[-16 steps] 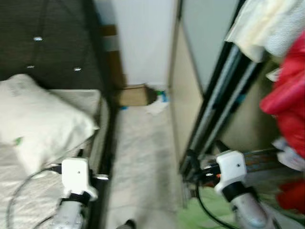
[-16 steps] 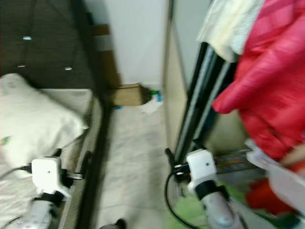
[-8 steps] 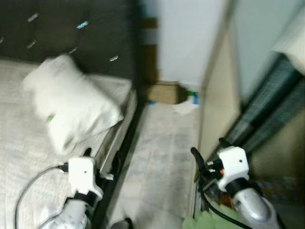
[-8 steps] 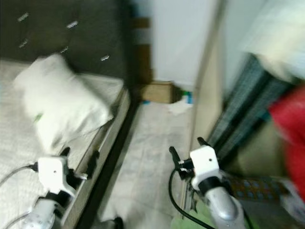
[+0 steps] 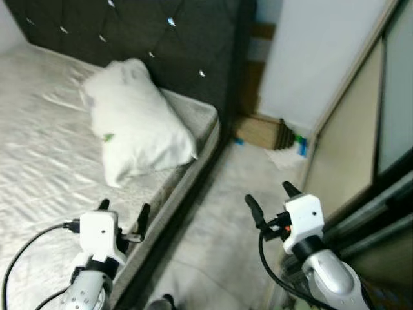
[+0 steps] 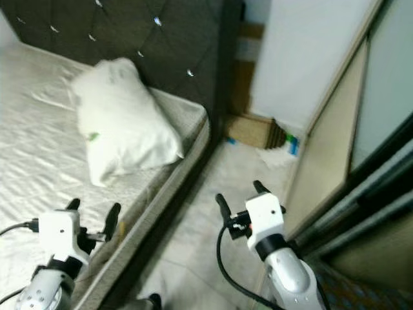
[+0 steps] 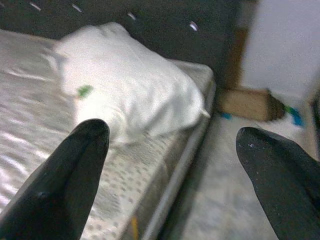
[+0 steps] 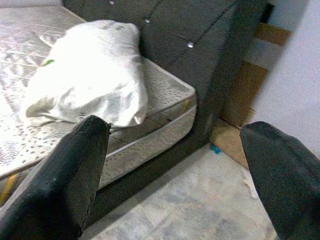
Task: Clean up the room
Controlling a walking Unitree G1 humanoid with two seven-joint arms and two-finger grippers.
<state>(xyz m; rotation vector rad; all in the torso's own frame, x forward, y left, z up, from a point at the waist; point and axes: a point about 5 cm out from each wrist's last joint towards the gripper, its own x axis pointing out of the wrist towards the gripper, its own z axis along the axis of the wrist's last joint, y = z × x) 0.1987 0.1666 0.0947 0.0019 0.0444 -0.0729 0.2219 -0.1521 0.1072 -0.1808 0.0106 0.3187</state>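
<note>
1. Bedroom, from the left eye: a bare mattress (image 5: 39,148) against a dark tufted headboard (image 5: 161,45), with a white pillow (image 5: 135,132) lying on it, long axis running from the headboard out toward the bed's edge. The left gripper (image 5: 122,216) hovers just over that edge with its fingers spread and nothing in them, and the pillow lies ahead of it. That arm is clearly the nearer one.

2. Right eye: the right gripper (image 6: 240,197) hangs over the pale floor (image 6: 213,181) of the aisle, fingers apart and empty. A cardboard box (image 6: 251,129) sits by the wall at the aisle's far end, with a crumpled white scrap (image 6: 271,155) and a green and blue object (image 6: 292,143) just beside it (too blurred to name). If tidying means litter, I'd judge this arm lines up with it, though it is well off.

3. Left wrist: between 2 spread black fingers (image 7: 75,170) the pillow sits dead ahead, with a small green mark (image 7: 85,91) on it that I cannot make out.

4. Right wrist: the pillow lies off toward one finger (image 8: 70,170), and the far side of the bed is cut off.
</note>
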